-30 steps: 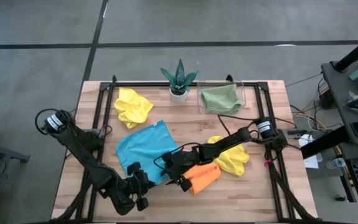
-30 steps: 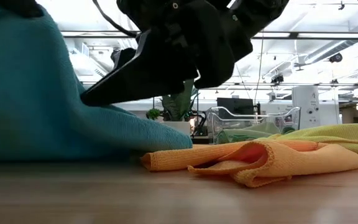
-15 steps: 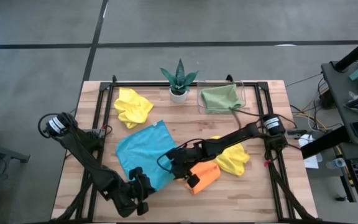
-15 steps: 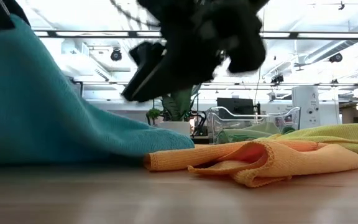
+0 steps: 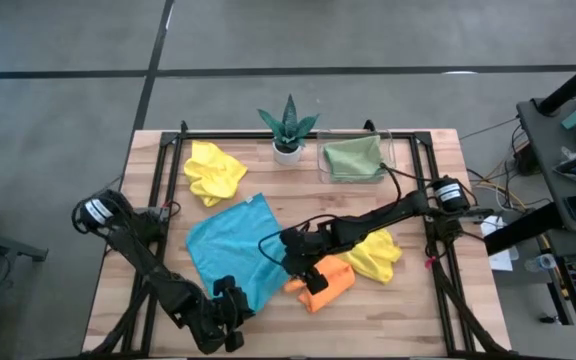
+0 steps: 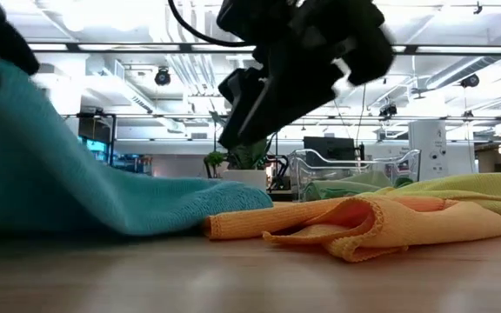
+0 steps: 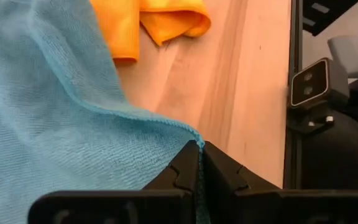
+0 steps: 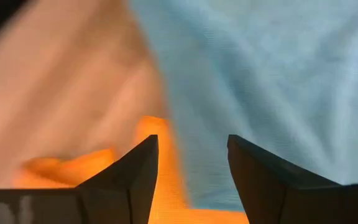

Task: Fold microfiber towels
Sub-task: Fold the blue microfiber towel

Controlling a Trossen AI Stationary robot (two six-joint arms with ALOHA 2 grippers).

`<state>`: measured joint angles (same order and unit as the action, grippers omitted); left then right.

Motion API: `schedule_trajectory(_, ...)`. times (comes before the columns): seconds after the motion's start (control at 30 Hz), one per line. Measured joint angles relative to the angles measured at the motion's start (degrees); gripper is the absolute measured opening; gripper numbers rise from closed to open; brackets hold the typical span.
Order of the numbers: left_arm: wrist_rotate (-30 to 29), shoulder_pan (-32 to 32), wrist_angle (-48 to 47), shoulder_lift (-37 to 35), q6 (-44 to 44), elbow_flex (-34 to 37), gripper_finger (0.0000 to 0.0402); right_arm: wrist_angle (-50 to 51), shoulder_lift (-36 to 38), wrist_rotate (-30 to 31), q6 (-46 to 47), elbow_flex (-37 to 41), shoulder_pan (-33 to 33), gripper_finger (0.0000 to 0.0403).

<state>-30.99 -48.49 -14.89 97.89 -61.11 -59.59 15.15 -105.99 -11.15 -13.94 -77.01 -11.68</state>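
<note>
The sky-blue towel lies spread at the table's middle left, with its near corner raised. My left gripper is at that corner, shut on it, and shows in its wrist view. My right gripper hangs open in the air over the blue towel's right edge, touching nothing. An orange towel lies crumpled just right of it, and a yellow towel beside that. Another yellow towel lies bunched at the far left. A sage-green towel rests in a clear tray. My left gripper pinches the blue towel's near right corner between its two fingers, right at the hemmed edge. The fingers slant down at it from the table's near left side. The corner is held off the table, and the cloth slopes down from it onto the wood.
A spiky potted plant stands at the far edge beside the clear tray. Black frame rails run along the table's left and right sides. Bare wood shows along the near edge, right of the orange towel.
My right gripper has moved toward the table's far edge, tipping less steeply. My left gripper has sunk and moved toward the near edge with the blue corner, so the raised cloth slopes lower than before.
</note>
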Motion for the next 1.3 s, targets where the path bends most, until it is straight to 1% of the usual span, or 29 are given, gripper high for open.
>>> schedule_trajectory(0.07, 0.6, 0.0, -0.1, 1.1, 0.0, 0.0, 0.0000, -1.8, 0.0, 5.9, -0.9, 0.2, 0.1, 0.0185)
schedule_trajectory(0.1, 1.0, 0.0, 0.3, 1.7, 0.0, 0.0, 0.0000, -2.5, 0.0, 7.6, -1.2, 0.4, 0.2, 0.0185)
schedule_trajectory(0.17, 1.4, 0.0, 0.6, 2.3, 0.0, 0.0, 0.0000, -5.4, -0.2, 7.7, -0.8, 1.2, 0.5, 0.0185)
schedule_trajectory(0.23, 1.7, 0.0, 1.1, 2.7, -0.1, 0.0, 0.0000, -8.7, -1.0, 6.3, 0.2, 2.2, 0.6, 0.0185)
schedule_trajectory(0.43, 2.3, 0.0, 1.0, 2.9, 0.0, 0.0, 0.0000, -8.8, -6.0, 5.6, 2.3, 2.8, 0.7, 0.0185)
schedule_trajectory(0.63, 3.1, 0.0, 1.0, 2.9, 0.0, 0.0, 0.0000, -9.4, -7.5, 5.7, 2.9, 2.7, 0.9, 0.0174)
schedule_trajectory(0.73, 3.3, 0.0, 0.9, 2.9, 0.0, 0.3, 0.0000, -9.0, -6.8, 5.7, 3.0, 2.7, 0.9, 0.0154)
schedule_trajectory(0.9, 3.5, 0.0, 0.9, 2.9, -0.1, 1.0, 0.0000, -7.9, -5.8, 5.6, 3.1, 2.7, 0.7, 0.0108)
schedule_trajectory(1.0, 3.4, 0.0, 0.8, 2.9, -1.2, 1.0, 0.0000, -7.3, -5.7, 5.7, 2.9, 2.7, 0.4, 0.0070)
schedule_trajectory(1.1, 3.4, 0.0, 0.8, 2.9, -1.4, 1.1, 0.0000, -6.1, -5.2, 5.7, 2.7, 2.7, 0.1, 0.0023)
schedule_trajectory(1.17, 3.4, 0.0, 0.8, 2.9, -1.4, 1.1, 0.0000, -4.9, -4.5, 5.7, 2.4, 2.7, -0.2, 0.0014)
schedule_trajectory(1.3, 3.4, 0.1, 0.7, 2.9, -2.2, 1.1, 0.0000, -2.2, -2.5, 6.8, 2.1, 2.7, -1.1, 0.0009)
